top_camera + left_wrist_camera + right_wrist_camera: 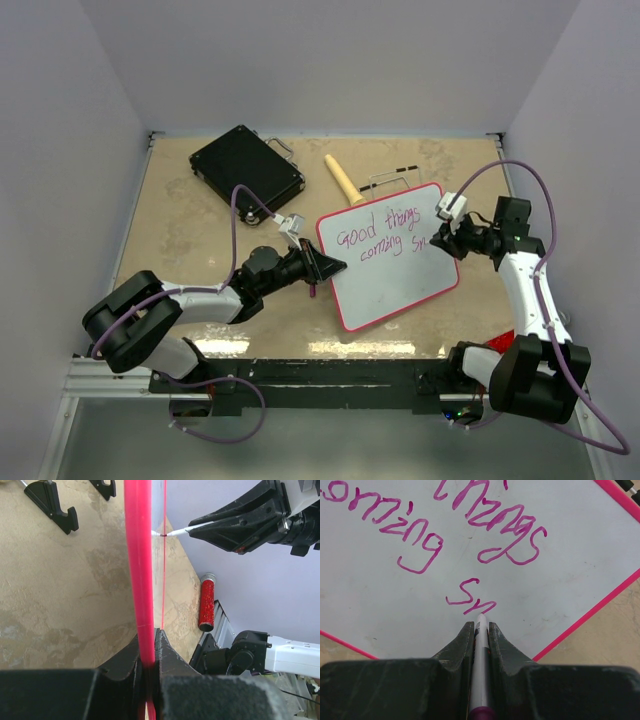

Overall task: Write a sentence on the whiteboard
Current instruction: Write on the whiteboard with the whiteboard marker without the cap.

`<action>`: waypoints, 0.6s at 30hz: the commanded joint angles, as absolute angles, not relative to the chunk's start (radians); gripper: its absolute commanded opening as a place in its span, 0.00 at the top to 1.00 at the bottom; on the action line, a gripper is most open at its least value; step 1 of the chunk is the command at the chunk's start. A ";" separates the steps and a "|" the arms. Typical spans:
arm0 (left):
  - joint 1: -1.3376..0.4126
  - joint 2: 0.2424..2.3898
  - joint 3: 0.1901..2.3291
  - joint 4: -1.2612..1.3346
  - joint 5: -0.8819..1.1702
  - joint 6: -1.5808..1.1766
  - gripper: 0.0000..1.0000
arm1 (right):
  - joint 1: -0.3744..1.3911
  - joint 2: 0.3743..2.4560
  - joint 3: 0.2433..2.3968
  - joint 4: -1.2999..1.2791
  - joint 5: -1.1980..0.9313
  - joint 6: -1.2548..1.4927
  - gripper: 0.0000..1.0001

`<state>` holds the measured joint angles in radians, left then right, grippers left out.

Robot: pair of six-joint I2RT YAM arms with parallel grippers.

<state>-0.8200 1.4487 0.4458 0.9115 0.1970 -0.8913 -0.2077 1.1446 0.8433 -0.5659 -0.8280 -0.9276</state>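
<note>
While its matte black jaws pinch the thin red-pink rim, the left gripper (335, 267) holds the left edge of the glossy, round-cornered whiteboard (400, 290), askew above the mottled beige table (180, 240). Its looping pink-purple sentence (385, 235) reads "Good things coming Sn". At the last letter, the right gripper (448, 240) has its jaws closed on a slim white marker (479, 640).

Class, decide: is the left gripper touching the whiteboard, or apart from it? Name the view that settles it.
Touching. In the left wrist view the left gripper pinches the whiteboard by its pink rim, seen edge-on, with no gap.
</note>
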 commanded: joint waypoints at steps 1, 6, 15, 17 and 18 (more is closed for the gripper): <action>-0.828 1.457 0.454 0.946 0.253 -0.825 1.00 | -0.201 1.147 0.870 -0.660 -0.821 -1.011 1.00; -0.828 1.459 0.456 0.951 0.255 -0.825 1.00 | -0.201 1.149 0.879 -0.635 -0.828 -0.982 1.00; -0.828 1.454 0.454 0.946 0.255 -0.825 1.00 | -0.201 1.154 0.896 -0.457 -0.810 -0.816 1.00; -0.828 1.456 0.456 0.946 0.256 -0.824 1.00 | -0.201 1.154 0.890 -0.425 -0.799 -0.789 1.00; -0.828 1.456 0.456 0.946 0.256 -0.824 1.00 | -0.201 1.152 0.888 -0.417 -0.790 -0.782 1.00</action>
<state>-0.8200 1.4494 0.4458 0.9150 0.1986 -0.8902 -0.2073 1.1458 0.8524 -0.5140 -0.8188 -0.8562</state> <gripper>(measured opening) 0.090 0.141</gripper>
